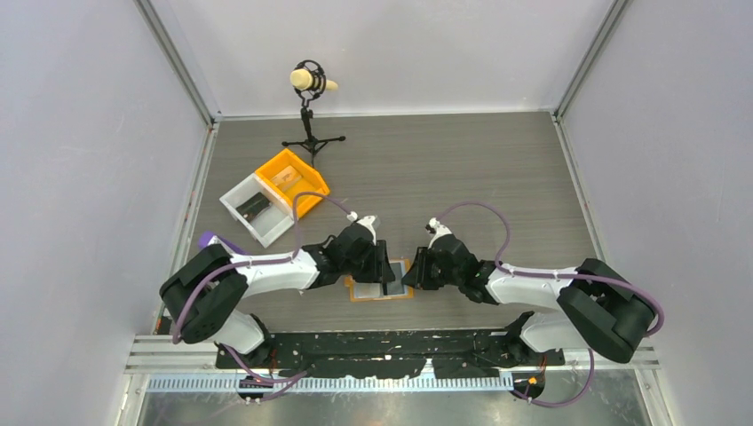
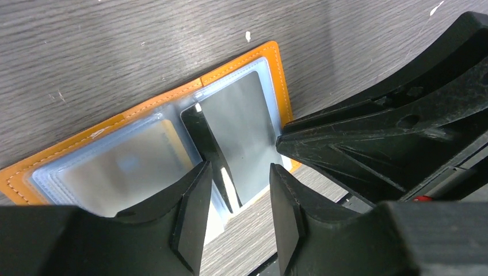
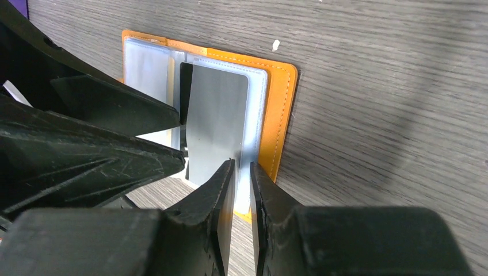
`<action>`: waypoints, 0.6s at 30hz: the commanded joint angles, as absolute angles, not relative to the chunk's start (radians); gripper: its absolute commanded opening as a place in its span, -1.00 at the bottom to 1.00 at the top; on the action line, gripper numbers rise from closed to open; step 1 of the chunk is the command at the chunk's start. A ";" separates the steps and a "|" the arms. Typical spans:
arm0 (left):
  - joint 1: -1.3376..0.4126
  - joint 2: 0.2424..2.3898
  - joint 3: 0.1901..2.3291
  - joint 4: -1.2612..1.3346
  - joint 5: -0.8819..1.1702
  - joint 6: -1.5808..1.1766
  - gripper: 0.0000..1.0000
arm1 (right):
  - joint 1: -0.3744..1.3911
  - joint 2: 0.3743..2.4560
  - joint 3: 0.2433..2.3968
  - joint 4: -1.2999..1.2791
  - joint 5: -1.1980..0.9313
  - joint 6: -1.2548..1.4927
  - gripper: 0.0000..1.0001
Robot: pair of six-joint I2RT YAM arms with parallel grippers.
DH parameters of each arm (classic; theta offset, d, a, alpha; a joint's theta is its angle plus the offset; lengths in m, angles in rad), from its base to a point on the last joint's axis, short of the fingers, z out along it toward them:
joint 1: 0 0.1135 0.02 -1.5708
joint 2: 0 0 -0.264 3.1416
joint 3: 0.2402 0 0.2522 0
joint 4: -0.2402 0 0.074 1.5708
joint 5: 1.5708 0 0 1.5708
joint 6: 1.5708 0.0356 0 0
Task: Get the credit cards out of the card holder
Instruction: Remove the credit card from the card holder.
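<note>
The card holder [image 1: 378, 291] lies open on the table between both grippers, orange-rimmed [image 2: 275, 69] with light blue pockets [image 3: 281, 109]. A dark credit card [image 2: 208, 141] lies flat in the right pocket, its bare edge showing beside the middle fold [image 3: 185, 92]. My left gripper [image 2: 237, 213] hangs open just above the fold, the dark card's near end below its gap and untouched. The right gripper [image 3: 241, 190] has its jaws nearly together on the right pocket panel's edge; the left wrist view shows its tips [image 2: 283, 141] at the holder's right rim.
An orange bin [image 1: 293, 182] and a white bin [image 1: 256, 209] holding a dark item stand at the back left. A microphone on a tripod [image 1: 311, 106] stands behind them. Grey walls enclose the table on three sides.
</note>
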State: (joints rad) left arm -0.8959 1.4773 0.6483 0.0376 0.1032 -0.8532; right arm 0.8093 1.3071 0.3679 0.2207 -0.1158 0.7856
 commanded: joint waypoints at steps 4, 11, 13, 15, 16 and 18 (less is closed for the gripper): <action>-0.940 1.477 0.670 0.015 -0.025 -0.858 -0.05 | 0.808 1.345 0.331 0.231 -0.112 0.789 -0.53; -0.946 1.380 0.640 -0.047 -0.106 -0.885 0.00 | 0.809 1.315 0.352 0.189 -0.114 0.780 -0.55; -0.946 1.363 0.639 -0.046 -0.119 -0.889 0.01 | 0.811 1.267 0.378 0.136 -0.110 0.773 -0.55; -0.946 1.354 0.636 -0.033 -0.116 -0.898 0.01 | 0.811 1.204 0.401 0.085 -0.091 0.770 -0.53; -0.946 1.353 0.633 -0.023 -0.108 -0.901 0.01 | 0.811 1.170 0.413 0.072 -0.085 0.768 -0.52; -0.946 1.357 0.624 -0.007 -0.094 -0.916 0.00 | 0.811 1.139 0.428 0.049 -0.076 0.764 -0.49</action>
